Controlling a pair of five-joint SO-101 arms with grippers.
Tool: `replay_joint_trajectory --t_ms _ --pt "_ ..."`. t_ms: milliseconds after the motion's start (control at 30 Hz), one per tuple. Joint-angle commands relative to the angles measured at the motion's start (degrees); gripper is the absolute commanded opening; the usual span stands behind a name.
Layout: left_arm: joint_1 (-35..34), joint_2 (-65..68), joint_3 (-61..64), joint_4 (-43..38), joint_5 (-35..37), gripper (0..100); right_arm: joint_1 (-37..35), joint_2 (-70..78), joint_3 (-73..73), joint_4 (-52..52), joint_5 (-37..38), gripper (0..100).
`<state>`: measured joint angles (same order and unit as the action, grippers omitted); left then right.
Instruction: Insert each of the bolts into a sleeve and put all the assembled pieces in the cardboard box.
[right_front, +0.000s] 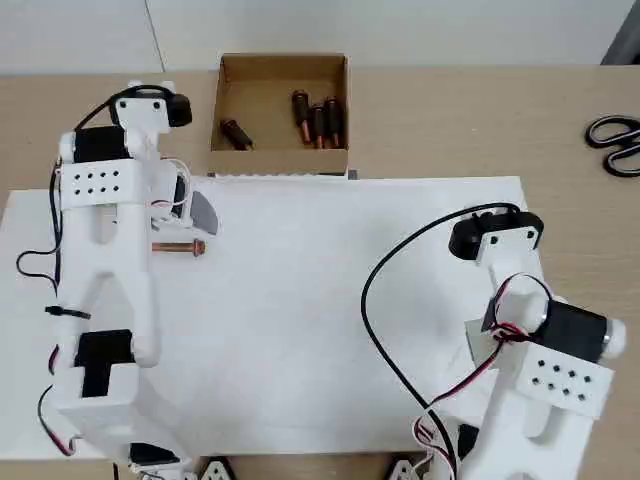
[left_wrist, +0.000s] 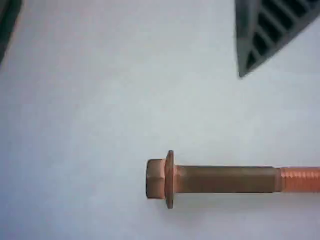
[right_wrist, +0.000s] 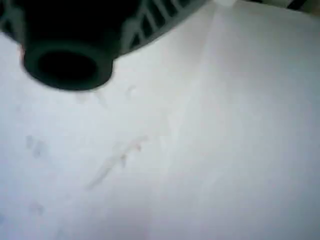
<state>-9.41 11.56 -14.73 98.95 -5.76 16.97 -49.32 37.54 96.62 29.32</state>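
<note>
A copper bolt (right_front: 181, 246) lies flat on the white sheet (right_front: 330, 330) at the left, its flanged head (left_wrist: 161, 179) pointing toward the sheet's middle. My left gripper (right_front: 188, 212) hangs open just behind the bolt, with one ribbed finger (left_wrist: 265, 35) above the shank and nothing between the jaws. At the right, my right gripper (right_wrist: 90, 30) is shut on a black sleeve (right_wrist: 67, 65), whose hollow end hangs just over the sheet. The cardboard box (right_front: 216, 110) at the back holds several assembled pieces (right_front: 318, 122).
Scissors (right_front: 615, 145) lie on the wooden table at the far right. The box stands against the white sheet's back edge. The right arm (right_front: 545, 350) and its black cable (right_front: 375, 310) stand over the sheet's right side.
</note>
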Motion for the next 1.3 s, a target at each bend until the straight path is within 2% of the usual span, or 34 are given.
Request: replay_joint_trajectory --t_ms 0,133,367,467,733,900,1000,1100,1267 --pt "-0.4 -2.8 -0.2 0.7 -8.4 29 0.4 -1.2 -0.4 -0.2 -0.4 0.4" --pt "-0.3 -2.8 -0.2 -3.2 -20.7 26 0.4 -1.2 -0.4 -0.2 -0.4 0.4" --pt "-1.2 1.2 0.5 -5.9 -37.2 5 0.4 -1.2 -0.3 -0.2 -0.4 0.4" --pt "-2.5 4.1 0.5 -5.8 -43.5 0 0.4 -1.2 -0.3 -0.2 -0.4 0.4" --pt "-1.8 9.1 0.2 -5.8 -53.3 1 0.4 -1.2 0.0 -0.2 -0.4 0.4" --pt "-1.8 9.4 0.3 -5.8 -62.2 1 0.4 -1.2 0.0 -0.2 -0.4 0.4" --pt "-1.8 9.4 0.2 -5.8 -66.2 7 0.4 -1.2 0.0 -0.2 -0.4 0.4" --pt "-1.8 9.5 0.2 -5.2 -66.9 15 0.4 -1.2 0.0 -0.2 -0.4 0.4" --pt "-1.8 10.7 0.2 -5.5 -68.6 16 0.4 -1.2 0.0 -0.2 -0.4 0.4"
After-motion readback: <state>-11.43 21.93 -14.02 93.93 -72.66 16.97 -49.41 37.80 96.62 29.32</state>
